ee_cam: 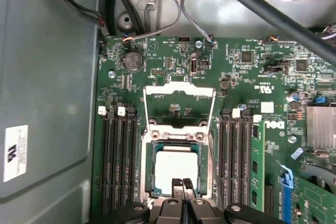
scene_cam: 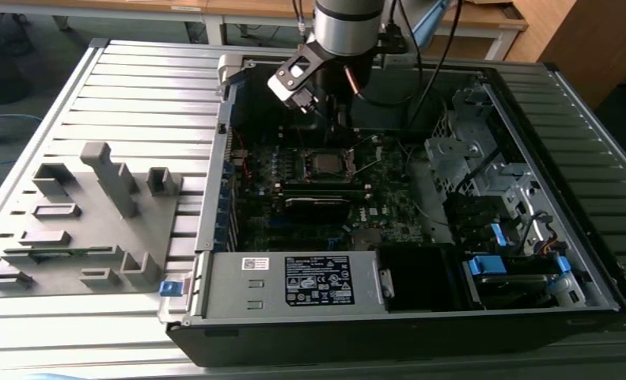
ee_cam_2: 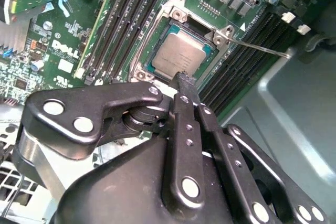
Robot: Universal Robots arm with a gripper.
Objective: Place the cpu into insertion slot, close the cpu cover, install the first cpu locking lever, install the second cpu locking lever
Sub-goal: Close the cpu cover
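While cpu (ee_cam: 176,167) sits in socket (ee_cam: 149,174), cpu cover (ee_cam: 178,91) open, hand (ee_cam: 184,184) hovers above, closed, empty; printed sticker (ee_cam: 14,150) on case wall (ee_cam: 52,77).

the exterior view is softly and evenly lit from above: the pale grey ribbed metal table (scene_cam: 112,95) reads bright, and the grey plastic fixture with upright blocks (scene_cam: 91,214) casts only faint, short shadows. the inside of the open black computer case (scene_cam: 397,332) is much dimmer, and the frame's upper right corner falls dark. in both wrist views the small square cpu with its dull silver-grey metal top (ee_cam_2: 178,54) (ee_cam: 176,167) catches glare, washing almost white in the first wrist view. in the second wrist view the black metal gripper (ee_cam_2: 185,83) carries bright highlights on its rivets, and the grey sheet-metal case wall (ee_cam_2: 294,108) shows a pale reflected band.
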